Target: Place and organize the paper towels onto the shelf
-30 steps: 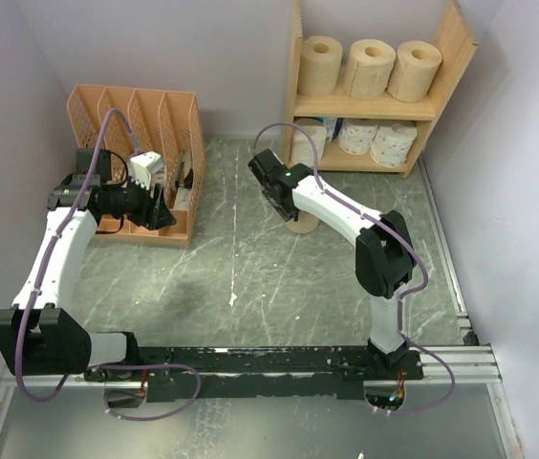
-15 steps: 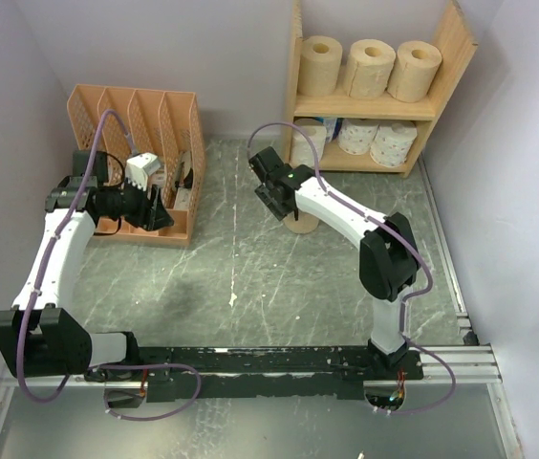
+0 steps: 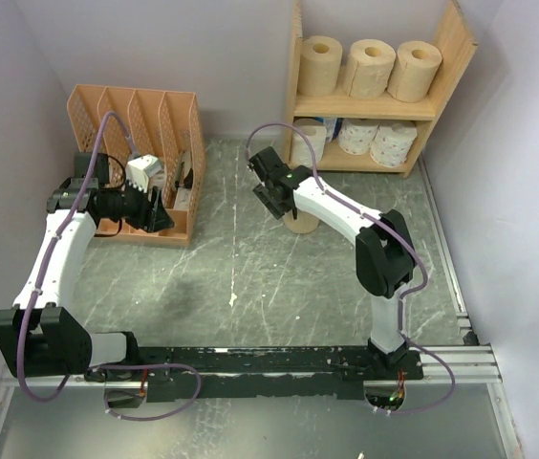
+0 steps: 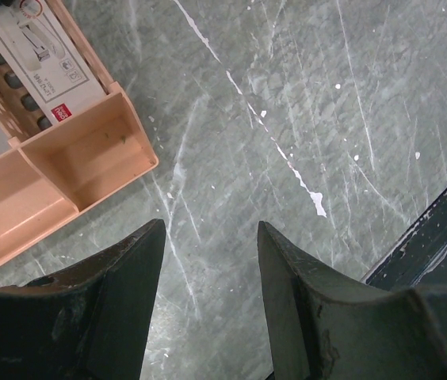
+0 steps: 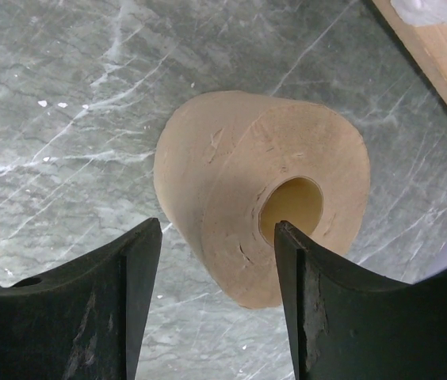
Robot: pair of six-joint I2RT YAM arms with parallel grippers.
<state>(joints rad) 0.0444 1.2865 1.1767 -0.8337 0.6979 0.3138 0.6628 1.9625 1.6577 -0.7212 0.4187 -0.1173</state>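
A tan paper towel roll [image 5: 239, 182] stands on end on the table, its core hole facing up. My right gripper [image 5: 217, 228] hangs open just above it, one finger over its core hole, the other outside its edge, and not touching it. From above the same roll [image 3: 302, 226] is half hidden under that gripper [image 3: 271, 196], in front of the wooden shelf [image 3: 365, 103]. The shelf's top tier holds three tan rolls [image 3: 372, 67]. Its lower tier holds three white rolls [image 3: 393, 143]. My left gripper [image 3: 160, 215] is open and empty beside the orange organizer; in its wrist view [image 4: 211, 228] only bare table lies between the fingers.
The orange-pink file organizer [image 3: 136, 110] stands at the back left with boxed items [image 4: 37, 59] in its slots. A corner of the shelf [image 5: 437, 55] shows in the right wrist view. The black base rail [image 3: 279, 361] runs along the near edge. Walls close in on both sides.
My right gripper has shifted slightly left and back over the tan roll. The left arm has barely moved. Both stay open.
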